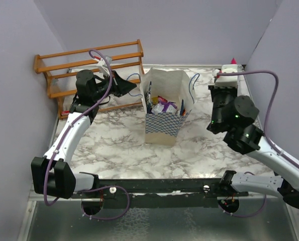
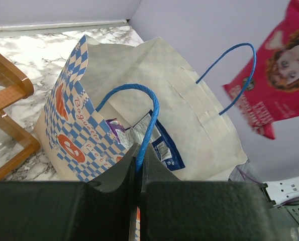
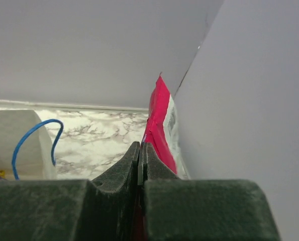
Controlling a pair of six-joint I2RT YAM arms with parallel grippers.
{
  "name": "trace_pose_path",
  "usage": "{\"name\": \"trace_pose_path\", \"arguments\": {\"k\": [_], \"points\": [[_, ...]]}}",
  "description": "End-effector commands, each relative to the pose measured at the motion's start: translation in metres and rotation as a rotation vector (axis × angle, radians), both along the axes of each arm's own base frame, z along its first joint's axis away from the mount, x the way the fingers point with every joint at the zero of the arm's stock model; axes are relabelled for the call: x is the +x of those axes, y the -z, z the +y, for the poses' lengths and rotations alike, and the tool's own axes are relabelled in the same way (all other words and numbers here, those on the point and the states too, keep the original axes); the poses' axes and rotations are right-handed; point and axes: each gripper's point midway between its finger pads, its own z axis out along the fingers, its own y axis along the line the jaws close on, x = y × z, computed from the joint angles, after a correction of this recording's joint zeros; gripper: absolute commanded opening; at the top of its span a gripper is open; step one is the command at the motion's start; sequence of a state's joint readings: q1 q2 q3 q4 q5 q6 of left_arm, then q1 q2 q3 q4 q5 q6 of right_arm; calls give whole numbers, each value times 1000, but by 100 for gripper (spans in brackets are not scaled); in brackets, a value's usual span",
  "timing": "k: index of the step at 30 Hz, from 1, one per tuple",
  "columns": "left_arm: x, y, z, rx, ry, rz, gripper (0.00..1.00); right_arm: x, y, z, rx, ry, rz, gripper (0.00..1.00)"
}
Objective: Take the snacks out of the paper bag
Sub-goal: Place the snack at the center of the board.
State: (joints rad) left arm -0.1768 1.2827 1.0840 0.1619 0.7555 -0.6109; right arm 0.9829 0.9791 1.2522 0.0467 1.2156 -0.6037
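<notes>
We find the paper bag (image 1: 162,128) upright at mid-worktop (image 1: 119,145), mouth up, its long axis running 12 to 6 in the top view. The left hand (image 2: 139,160) sits at the bag's 10 o'clock, fingers together on the near blue handle (image 2: 139,93), apparently steadying it. The right hand (image 3: 140,153) is at the bag's 2 o'clock, near the far right corner, and is clamped on the pink packet (image 3: 159,120), which is clear of the bag. Inside we see a blue packet (image 2: 165,146), a purple packet (image 2: 115,129) and others we cannot sort. We judge the right hand the working one: it sets the pink packet down, then reaches back toward its 8 o'clock for the bag's mouth.
</notes>
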Motion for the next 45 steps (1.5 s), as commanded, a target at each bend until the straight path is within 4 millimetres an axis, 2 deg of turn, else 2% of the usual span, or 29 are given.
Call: {"name": "trace_pose_path", "arguments": {"k": [1,6,11,14,18,22,24,26,28,31,33,35,37,40,42,45], "points": [[-1,-10,2,8,1,-37,0,30,17,18,118,-59,-23,1],[-4,-11,3,12,-5,-45,0,94,79,-6,223,-62,139,1],[-4,-14,4,12,-4,-46,0,139,142,-10,340,-89,280,1],[-4,-13,4,9,-1,-42,0,161,166,-17,420,-100,317,1],[-5,-13,2,-3,9,-40,0,189,186,-27,488,-105,318,1],[-5,-13,3,-1,7,-40,0,223,189,-21,523,-138,315,1],[-6,-13,3,1,5,-42,0,242,188,-8,568,-199,318,1],[-6,-14,4,6,2,-48,0,259,180,8,613,-279,310,1],[-5,-13,5,12,-5,-51,0,274,171,16,652,-323,293,1],[-3,-12,8,19,-17,-50,0,287,151,11,710,-348,243,1],[-1,-11,9,19,-19,-47,0,290,141,1,742,-344,189,1],[-1,-10,9,14,-15,-45,0,293,149,-18,810,-314,144,1],[-1,-10,9,10,-11,-45,0,297,179,-40,901,-264,156,1],[-2,-12,9,14,-10,-56,0,299,242,-70,1017,-186,251,1],[-3,-12,9,17,-8,-62,0,293,281,-93,1071,-112,313,1],[-7,-16,7,10,19,-81,0,277,317,-122,1098,-32,339,1]]}}
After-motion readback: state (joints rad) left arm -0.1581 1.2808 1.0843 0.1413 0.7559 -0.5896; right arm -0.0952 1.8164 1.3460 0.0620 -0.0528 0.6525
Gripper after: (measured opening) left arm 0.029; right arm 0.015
